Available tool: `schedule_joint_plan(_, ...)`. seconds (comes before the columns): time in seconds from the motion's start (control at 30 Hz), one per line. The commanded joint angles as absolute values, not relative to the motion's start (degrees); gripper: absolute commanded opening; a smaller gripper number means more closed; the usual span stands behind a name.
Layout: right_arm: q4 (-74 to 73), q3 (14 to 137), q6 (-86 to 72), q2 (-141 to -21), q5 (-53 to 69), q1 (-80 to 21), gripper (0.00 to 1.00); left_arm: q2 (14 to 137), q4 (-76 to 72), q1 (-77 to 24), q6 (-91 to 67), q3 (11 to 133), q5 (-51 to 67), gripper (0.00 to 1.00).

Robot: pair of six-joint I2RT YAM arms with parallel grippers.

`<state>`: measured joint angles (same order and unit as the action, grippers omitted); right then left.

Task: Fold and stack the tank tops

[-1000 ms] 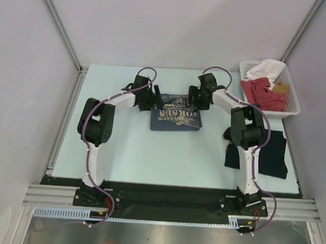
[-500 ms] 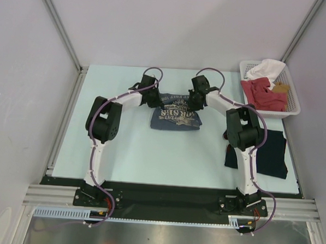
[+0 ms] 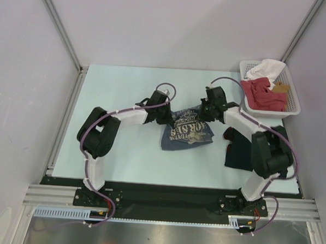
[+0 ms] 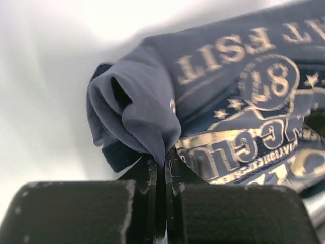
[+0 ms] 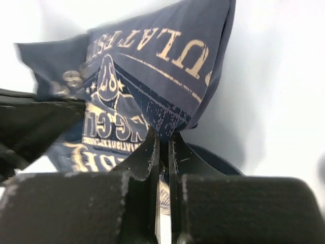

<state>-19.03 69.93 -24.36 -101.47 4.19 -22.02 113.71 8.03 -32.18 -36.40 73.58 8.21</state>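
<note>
The slate-blue tank top [image 3: 187, 133] with pale lettering lies folded mid-table, its far edge lifted. My left gripper [image 3: 166, 117] is shut on its far left corner; in the left wrist view the blue cloth [image 4: 152, 112] bunches up out of the shut left gripper [image 4: 163, 158]. My right gripper [image 3: 206, 112] is shut on the far right corner, and in the right wrist view the printed cloth [image 5: 167, 71] rises from the shut right gripper [image 5: 163, 138]. The dark navy tank top [image 3: 239, 151] lies folded at the right, partly hidden under the right arm.
A white basket [image 3: 292, 101] stands at the far right corner, holding a red garment [image 3: 261, 94] and a white garment [image 3: 268, 68]. Walls with metal posts close in the table on three sides.
Both grippers have closed on the printed top's far corners. They have pulled it nearer and to the right, towards the navy top, with its far edge raised.
</note>
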Motion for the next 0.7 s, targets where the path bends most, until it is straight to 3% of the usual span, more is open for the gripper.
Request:
schedule_joint_plan(0.0,-19.0,64.9,-26.1,-88.7,1.8,-22.3,0.0,103.3,4.5,-37.1,-38.9,70.2,6.8,0.0)
schedule_joint_plan(0.33,-33.8,54.8,-28.2,-61.5,-4.8,-14.5,0.0,98.6,-4.0,-50.3,-45.6,69.8,4.8,0.0)
schedule_joint_plan(0.63,-43.9,53.1,-23.9,-50.1,-6.1,-0.5,0.0,111.4,-8.5,-59.4,-46.7,84.2,4.8,0.0)
schedule_joint_plan(0.67,-44.4,52.9,-23.4,-49.6,-4.8,4.5,0.0,113.5,-8.3,-60.4,-46.5,87.1,4.5,0.0)
